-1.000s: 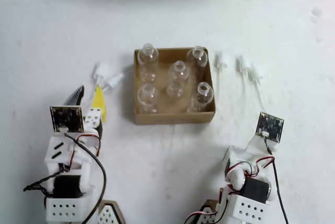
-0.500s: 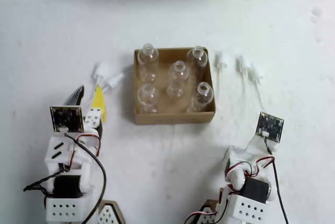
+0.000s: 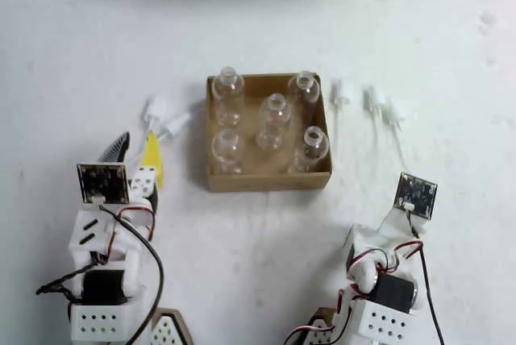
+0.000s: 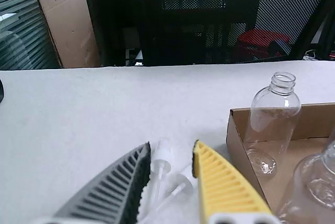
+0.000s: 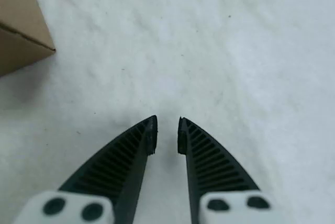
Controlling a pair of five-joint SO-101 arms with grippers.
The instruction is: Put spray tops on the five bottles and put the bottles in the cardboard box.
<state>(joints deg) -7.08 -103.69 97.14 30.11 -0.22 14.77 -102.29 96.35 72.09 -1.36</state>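
The cardboard box (image 3: pixel 211 131) stands mid-table with several clear, uncapped bottles upright inside, such as the back-left bottle (image 3: pixel 228 87) (image 4: pixel 274 110). Two white spray tops (image 3: pixel 164 118) lie left of the box, and three more spray tops (image 3: pixel 375 101) lie to its right. My left gripper (image 3: pixel 137 139) (image 4: pixel 170 152) is open, one finger grey and one yellow, low over the table with the left spray tops (image 4: pixel 160 167) between and just beyond its fingers. My right gripper (image 5: pixel 166 130) hangs over bare table with a narrow gap between its black fingers and nothing in it.
A white cloth covers the table (image 3: pixel 97 47). A corner of the box (image 5: pixel 21 20) shows near the right gripper. Both arm bases sit at the near edge. Dark furniture and a cardboard panel stand beyond the far edge (image 4: pixel 63 20).
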